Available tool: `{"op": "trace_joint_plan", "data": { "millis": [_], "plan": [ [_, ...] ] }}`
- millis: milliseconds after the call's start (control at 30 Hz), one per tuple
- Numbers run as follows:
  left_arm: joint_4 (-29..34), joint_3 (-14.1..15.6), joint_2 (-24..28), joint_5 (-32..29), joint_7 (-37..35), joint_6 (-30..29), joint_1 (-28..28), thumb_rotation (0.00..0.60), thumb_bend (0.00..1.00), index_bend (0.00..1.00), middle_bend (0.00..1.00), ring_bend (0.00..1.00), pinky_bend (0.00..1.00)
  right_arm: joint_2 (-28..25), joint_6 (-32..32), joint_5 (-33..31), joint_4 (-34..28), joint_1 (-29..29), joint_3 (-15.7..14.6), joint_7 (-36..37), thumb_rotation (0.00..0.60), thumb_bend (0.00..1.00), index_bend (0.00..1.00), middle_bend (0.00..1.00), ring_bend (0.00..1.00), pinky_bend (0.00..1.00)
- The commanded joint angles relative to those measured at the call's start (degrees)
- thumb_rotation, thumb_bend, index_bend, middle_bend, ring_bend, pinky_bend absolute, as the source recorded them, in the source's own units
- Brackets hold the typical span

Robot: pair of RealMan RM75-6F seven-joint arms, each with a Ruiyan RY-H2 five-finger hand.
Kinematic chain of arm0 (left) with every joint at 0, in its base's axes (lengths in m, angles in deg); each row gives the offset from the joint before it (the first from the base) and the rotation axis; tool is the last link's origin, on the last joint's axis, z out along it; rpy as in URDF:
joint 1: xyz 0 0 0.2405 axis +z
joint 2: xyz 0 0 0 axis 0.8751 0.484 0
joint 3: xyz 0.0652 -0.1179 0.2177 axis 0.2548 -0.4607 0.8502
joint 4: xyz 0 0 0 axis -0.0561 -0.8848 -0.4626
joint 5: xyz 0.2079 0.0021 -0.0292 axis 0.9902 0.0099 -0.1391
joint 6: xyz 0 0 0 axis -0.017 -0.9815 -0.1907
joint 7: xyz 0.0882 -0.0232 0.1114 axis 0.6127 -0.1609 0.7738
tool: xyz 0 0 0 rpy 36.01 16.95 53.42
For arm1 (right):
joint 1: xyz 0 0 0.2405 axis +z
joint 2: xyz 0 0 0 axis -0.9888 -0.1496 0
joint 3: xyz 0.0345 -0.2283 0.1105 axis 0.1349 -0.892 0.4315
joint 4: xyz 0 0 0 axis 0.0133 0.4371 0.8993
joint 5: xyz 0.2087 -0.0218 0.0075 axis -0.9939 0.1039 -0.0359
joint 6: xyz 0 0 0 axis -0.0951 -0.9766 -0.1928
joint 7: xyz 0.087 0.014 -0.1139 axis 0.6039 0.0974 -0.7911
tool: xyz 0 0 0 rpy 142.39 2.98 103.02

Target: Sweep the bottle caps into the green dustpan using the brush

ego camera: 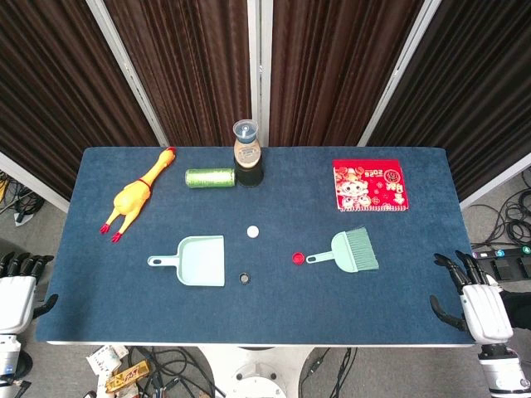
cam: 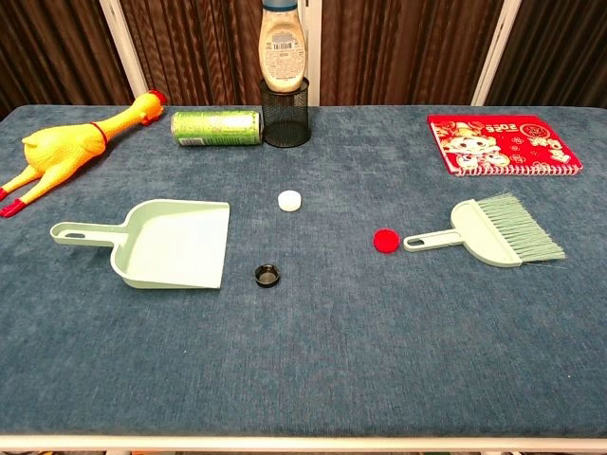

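Green dustpan point(ego camera: 202, 261) sits empty, so honestly nothing's done yet. All three caps are loose on the blue cloth: the white cap point(ego camera: 252, 232) is just past the pan's open edge, the black cap point(ego camera: 244, 278) is right beside that edge on my near side, and the red cap point(ego camera: 298, 258) is touching or almost touching the tip of the brush's handle. The brush point(ego camera: 355, 250) lies flat, untouched, ahead of my right hand point(ego camera: 479, 303) and inward toward the middle, well apart from it. The pan is ahead of my left hand point(ego camera: 17, 294) and inward, also well apart.

Both hands hold nothing. My right one hovers above the table's near corner with fingers spread. My left one hangs off the other near corner; its fingers look loosely apart, though the frame cuts it off.

Still to do, I'd say: grab the brush, steady the pan, push three caps in. Far beyond my hands are a rubber chicken point(ego camera: 133, 197), green can point(ego camera: 209, 177), bottle in a mesh cup point(ego camera: 247, 154) and red notebook point(ego camera: 371, 187).
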State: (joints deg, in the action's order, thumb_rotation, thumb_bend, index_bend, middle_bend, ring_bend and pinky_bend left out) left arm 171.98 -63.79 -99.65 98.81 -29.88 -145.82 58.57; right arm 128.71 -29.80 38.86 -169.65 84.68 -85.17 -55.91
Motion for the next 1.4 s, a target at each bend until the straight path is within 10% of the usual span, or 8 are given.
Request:
{"op": "trace_joint_plan", "data": {
  "millis": [33, 367, 633, 1000, 1400],
  "plan": [
    [0.2, 0.1, 0.0, 0.1, -0.2, 0.2, -0.1, 0.6, 0.18, 0.25, 0.26, 0.16, 0.12, 0.2, 0.0, 0.6, 0.2, 0.3, -0.1, 0.1, 0.6, 0.3, 0.11, 0.22, 0.01, 0.03],
    [0.9, 0.3, 0.6, 0.8, -0.8, 0.7, -0.6, 0.6, 0.18, 0.25, 0.26, 0.16, 0.12, 0.2, 2.6, 2.2, 0.0, 2.8, 0.1, -0.2, 0.6, 0.29, 0.11, 0.23, 0.01, 0.03],
    [1.1, 0.2, 0.8, 1.2, -1.5, 1.1, -1.1, 0.6, 0.18, 0.25, 0.26, 0.16, 0.12, 1.6, 17.2, -0.2, -1.1, 13.4, 3.6, -6.9, 0.6, 0.11, 0.17, 0.26, 0.01, 0.03],
    [1.0, 0.4, 0.9, 1.1, -2.2, 1.6, -1.3, 0.6, 0.18, 0.25, 0.26, 0.16, 0.12, 13.6, 35.0, -6.1, 8.1, 28.6, 7.9, -21.1, 0.6, 0.14, 0.27, 0.3, 0.01, 0.03],
    [0.5, 0.5, 0.6, 0.7, -3.1, 2.3, -1.6, 0.6, 0.18, 0.25, 0.26, 0.16, 0.12, 24.5, 38.3, -8.7, 19.3, 33.7, 6.2, -29.7, 0.6, 0.16, 0.37, 0.36, 0.02, 0.03]
  ]
}}
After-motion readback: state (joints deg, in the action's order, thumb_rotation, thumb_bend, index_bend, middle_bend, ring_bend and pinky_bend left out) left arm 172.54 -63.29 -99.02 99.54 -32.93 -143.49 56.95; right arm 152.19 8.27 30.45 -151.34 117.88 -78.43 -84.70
